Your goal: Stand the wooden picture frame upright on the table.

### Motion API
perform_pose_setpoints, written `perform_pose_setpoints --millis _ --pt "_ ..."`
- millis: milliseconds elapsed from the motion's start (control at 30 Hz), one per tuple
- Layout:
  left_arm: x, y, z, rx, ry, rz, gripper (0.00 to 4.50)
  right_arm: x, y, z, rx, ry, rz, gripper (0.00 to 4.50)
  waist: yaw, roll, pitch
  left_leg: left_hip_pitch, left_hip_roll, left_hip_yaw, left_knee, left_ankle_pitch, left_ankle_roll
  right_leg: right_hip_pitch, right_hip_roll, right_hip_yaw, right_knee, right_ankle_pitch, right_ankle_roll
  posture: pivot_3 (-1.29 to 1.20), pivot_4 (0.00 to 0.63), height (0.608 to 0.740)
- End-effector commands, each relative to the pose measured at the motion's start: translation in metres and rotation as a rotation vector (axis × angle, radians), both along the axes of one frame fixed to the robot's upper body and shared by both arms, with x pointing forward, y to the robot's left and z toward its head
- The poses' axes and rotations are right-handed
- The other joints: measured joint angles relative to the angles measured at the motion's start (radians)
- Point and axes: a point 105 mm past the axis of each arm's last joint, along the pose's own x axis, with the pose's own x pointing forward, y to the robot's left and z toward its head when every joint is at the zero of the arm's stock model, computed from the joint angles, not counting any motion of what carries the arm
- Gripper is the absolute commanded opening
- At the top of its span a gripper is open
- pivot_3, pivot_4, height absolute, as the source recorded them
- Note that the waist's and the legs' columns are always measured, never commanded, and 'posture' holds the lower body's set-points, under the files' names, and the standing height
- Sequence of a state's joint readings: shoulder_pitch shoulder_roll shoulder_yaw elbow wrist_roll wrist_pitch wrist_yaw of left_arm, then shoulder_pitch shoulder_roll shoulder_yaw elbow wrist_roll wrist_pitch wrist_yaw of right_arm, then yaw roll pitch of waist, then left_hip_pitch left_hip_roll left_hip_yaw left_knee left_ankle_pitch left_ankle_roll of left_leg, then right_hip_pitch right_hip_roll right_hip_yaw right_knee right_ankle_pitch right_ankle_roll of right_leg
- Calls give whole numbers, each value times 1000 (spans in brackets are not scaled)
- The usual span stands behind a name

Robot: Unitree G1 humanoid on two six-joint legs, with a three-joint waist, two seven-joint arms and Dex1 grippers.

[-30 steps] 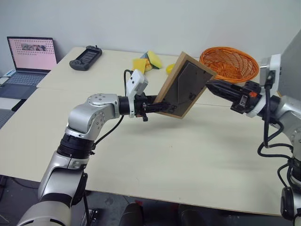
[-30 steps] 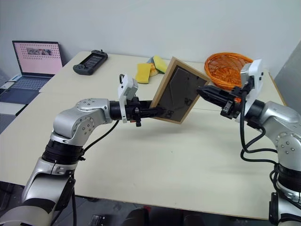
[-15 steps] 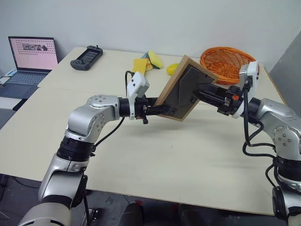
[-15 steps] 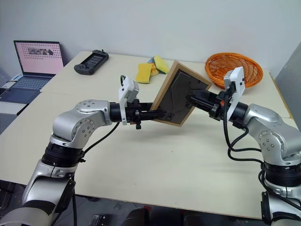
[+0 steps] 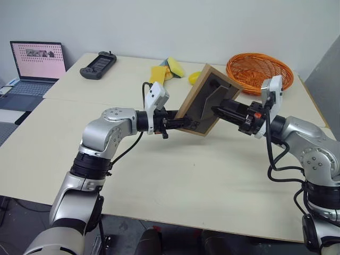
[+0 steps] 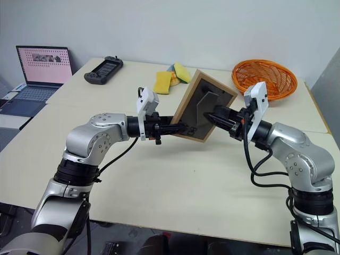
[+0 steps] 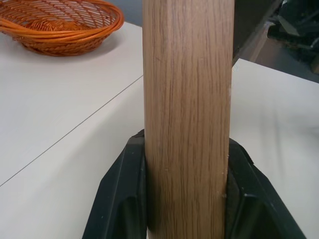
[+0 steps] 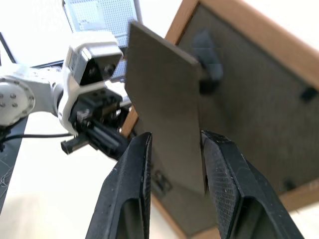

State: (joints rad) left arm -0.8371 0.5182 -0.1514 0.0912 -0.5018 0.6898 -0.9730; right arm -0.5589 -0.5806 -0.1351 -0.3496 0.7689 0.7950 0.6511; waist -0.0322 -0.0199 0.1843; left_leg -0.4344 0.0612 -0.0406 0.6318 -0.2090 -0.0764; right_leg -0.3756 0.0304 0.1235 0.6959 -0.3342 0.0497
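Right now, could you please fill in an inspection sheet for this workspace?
Surface: pale table, seam to the adjoining table.
Job's things: wooden picture frame held tilted in the air, back toward the camera, easel stand folded out.
Clutter: orange basket, yellow sponges, handheld controller.
Grippers: left hand clamps the frame's edge; right hand straddles the stand.
Cables: black cable on the right arm.
Surroundings: laptop, grey wall.

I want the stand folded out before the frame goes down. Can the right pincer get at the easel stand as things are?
Probably yes: the right pincer already straddles the easel stand, and the left pincer grips the wooden picture frame by its edge, leaving the back free.
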Motion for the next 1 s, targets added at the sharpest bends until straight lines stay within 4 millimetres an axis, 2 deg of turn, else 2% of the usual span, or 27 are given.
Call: perform_pose_setpoints --millis 33,467,667,1000 --pt "-1 -3 24 -36 -92 -23 1304 -8 -5 12 13 -52 -14 1615 0 0 0 0 0 0 0 0 0 0 0 0 0 0 0 0 150 740" --pt "4 -3 29 -49 -99 -13 1304 -7 -17 14 27 -61 -75 1615 0 0 0 0 0 0 0 0 0 0 0 0 0 0 0 0 150 740" --pt "-1 -7 31 -62 -90 -39 1304 4 -22 9 -6 -58 -92 1615 0 0 0 0 0 0 0 0 0 0 0 0 0 0 0 0 150 740" --pt "-3 -5 29 -62 -78 -39 1304 3 -15 19 -2 -93 -44 1615 0 0 0 0 0 0 1 0 0 0 0 0 1 0 0 0 150 740"
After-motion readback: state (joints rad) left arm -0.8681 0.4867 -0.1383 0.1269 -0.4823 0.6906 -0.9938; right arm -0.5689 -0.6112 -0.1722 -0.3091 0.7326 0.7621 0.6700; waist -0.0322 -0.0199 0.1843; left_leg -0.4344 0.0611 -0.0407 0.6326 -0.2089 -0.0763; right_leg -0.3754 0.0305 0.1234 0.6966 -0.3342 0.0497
